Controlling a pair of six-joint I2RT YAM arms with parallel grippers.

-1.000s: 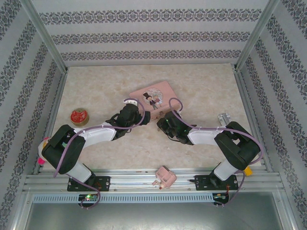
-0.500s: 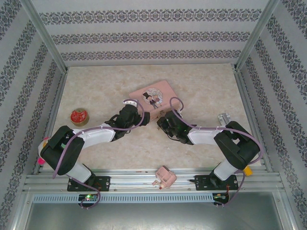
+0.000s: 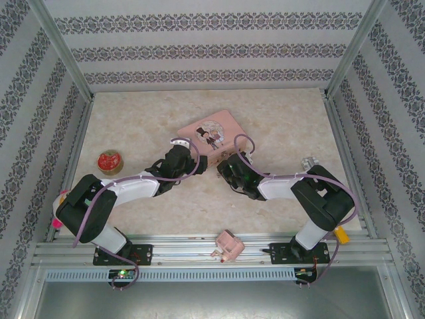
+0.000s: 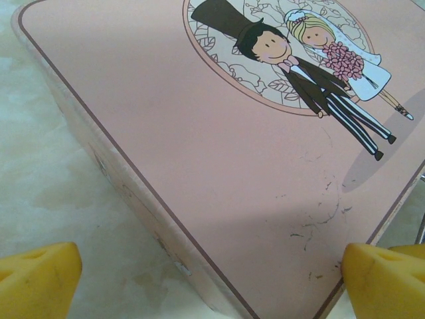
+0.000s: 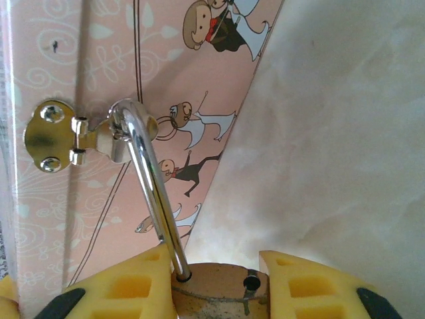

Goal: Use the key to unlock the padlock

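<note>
- Looking from top cam: flat pink rectangular tin w/ cartoon wedding couple on lid [image 3: 211, 131] lies mid-table on pale marbled tabletop [image 3: 279, 126]. left claw [image 3: 180, 147] is at tin's near-left edge, right claw [image 3: 229, 165] at its near corner. Small red round object w/ gold rim [image 3: 109, 161] sits well apart, far left.
- Left wrist cam: left claw [image 4: 209, 286] spread wide, gripping nothing. Yellow foam pads [image 4: 36, 279] stand either side of frame, tin's lid corner btwn them.
- Right wrist cam: right claw [image 5: 219, 292] clamped on small brass-gold padlock [image 5: 214, 282], a pad touching each side of its body. Thin silver shackle [image 5: 149, 193] rises from body and hooks thru gold clasp [image 5: 56, 136] on tin's side. Second shackle hole on body's top looks empty.
</note>
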